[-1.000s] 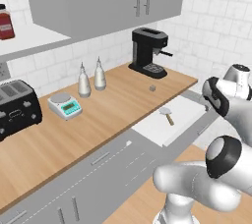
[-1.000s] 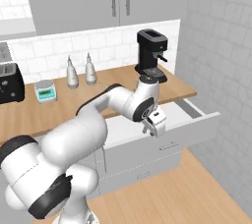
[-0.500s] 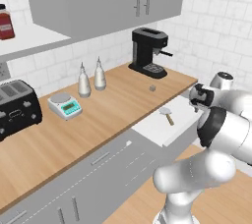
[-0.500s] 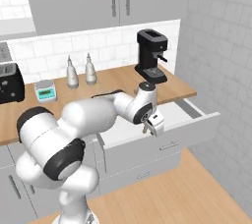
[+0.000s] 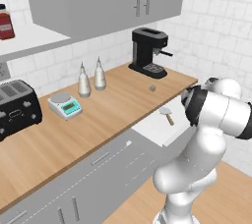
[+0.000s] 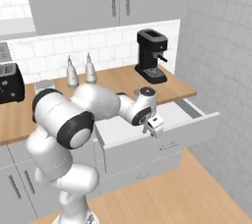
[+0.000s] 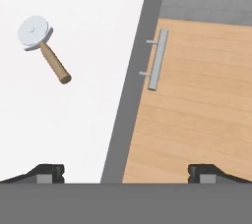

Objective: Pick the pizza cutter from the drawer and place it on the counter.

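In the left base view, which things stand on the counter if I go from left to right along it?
Toaster → kitchen scale → first pale shaker bottle → second pale shaker bottle → black coffee machine, all on the counter.

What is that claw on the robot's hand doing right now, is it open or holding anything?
Gripper: open and empty, over the drawer; the pizza cutter lies apart from it inside.
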Motion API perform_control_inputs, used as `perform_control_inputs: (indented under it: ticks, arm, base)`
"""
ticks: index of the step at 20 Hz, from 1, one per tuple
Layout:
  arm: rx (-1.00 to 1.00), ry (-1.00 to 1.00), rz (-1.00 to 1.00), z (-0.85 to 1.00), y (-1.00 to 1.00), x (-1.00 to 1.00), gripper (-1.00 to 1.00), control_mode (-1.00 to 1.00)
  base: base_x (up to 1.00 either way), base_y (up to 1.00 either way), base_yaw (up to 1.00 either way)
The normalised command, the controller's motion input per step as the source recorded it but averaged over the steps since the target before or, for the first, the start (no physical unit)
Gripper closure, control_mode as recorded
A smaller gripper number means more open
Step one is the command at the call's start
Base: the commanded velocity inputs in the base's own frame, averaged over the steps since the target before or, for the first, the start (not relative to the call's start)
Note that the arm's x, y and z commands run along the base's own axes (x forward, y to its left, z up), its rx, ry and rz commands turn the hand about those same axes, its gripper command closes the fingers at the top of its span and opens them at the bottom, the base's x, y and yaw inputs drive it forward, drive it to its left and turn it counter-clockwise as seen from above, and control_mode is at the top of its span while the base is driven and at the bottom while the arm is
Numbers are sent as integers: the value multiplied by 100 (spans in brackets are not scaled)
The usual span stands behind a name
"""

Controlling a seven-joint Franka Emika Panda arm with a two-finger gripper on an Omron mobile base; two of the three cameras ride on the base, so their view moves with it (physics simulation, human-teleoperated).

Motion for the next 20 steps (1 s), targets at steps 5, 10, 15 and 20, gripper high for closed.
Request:
perform_control_inputs:
  ticks: [5,10,15,20]
  arm:
    - [0,1,0,-49,-1,19,-100,-100]
    - [-1,0,0,-41,0,36,-100,-100]
    - [0,0,0,-30,0,28,-100,-100]
    - [0,0,0,-16,-2,6,-100,-100]
  base:
    - [0,0,0]
    - [0,0,0]
    - [0,0,0]
    - [0,0,0]
